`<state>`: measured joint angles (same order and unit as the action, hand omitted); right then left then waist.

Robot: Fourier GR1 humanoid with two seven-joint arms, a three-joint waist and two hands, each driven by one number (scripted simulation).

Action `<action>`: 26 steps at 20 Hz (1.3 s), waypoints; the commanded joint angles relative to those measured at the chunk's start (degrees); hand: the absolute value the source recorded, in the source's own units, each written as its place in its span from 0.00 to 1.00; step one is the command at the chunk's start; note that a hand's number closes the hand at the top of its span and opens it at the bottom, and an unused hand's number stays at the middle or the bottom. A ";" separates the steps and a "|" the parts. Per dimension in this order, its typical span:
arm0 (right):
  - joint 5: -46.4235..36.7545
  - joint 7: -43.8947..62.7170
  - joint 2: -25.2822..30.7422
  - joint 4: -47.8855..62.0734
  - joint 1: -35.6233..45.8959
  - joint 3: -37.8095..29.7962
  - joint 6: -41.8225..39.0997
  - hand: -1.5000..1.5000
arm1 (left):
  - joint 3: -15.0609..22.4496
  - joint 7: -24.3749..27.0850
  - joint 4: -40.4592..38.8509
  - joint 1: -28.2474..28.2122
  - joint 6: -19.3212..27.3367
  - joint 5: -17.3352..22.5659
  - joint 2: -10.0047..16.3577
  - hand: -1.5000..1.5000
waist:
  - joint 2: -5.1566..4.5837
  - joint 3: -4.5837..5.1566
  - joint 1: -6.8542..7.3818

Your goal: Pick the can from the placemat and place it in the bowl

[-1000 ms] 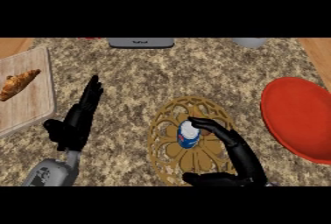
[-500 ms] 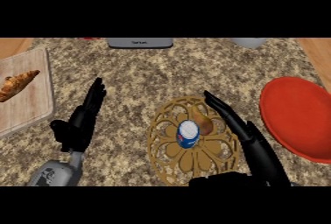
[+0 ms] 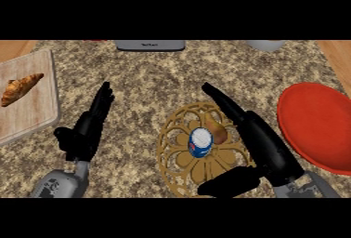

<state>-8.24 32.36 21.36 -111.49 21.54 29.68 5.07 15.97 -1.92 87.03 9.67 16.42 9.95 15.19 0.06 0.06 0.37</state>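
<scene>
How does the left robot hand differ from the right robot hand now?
The left robot hand is over bare counter, away from the can; the right robot hand is over the placemat, beside the can. The right thumb spreads wide; the left's sits close. Both are open, fingers straight.

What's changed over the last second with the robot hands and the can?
The right robot hand opened: its fingers, curled at the can a second ago, have straightened and now stretch away past the can's right side, thumb spread out below. It holds nothing. The can stayed upright on the placemat, and the left robot hand stayed open at the left. The bowl did not move.
</scene>
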 commanded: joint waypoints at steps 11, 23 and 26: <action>-0.79 1.27 -3.75 5.70 -4.50 -3.05 -14.84 0.00 | -4.52 -1.50 -2.05 1.43 -3.39 -3.32 -2.97 0.50 | -0.06 -0.06 -0.44; 1.34 -6.68 -8.58 4.80 -11.10 -9.71 -19.10 0.00 | -8.47 -3.10 -1.58 3.58 -6.41 -4.89 -5.25 0.50 | -0.06 -0.06 -0.50; 0.57 -8.54 -10.74 6.95 -11.56 -11.02 -19.78 0.00 | -8.77 -1.55 1.68 -2.16 -8.14 -5.51 -4.80 0.50 | -0.04 -0.07 -0.30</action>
<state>-7.92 25.14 12.46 -105.67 10.42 21.05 -13.19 9.30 -3.01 87.17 8.54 10.56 4.31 9.71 0.02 0.00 -0.01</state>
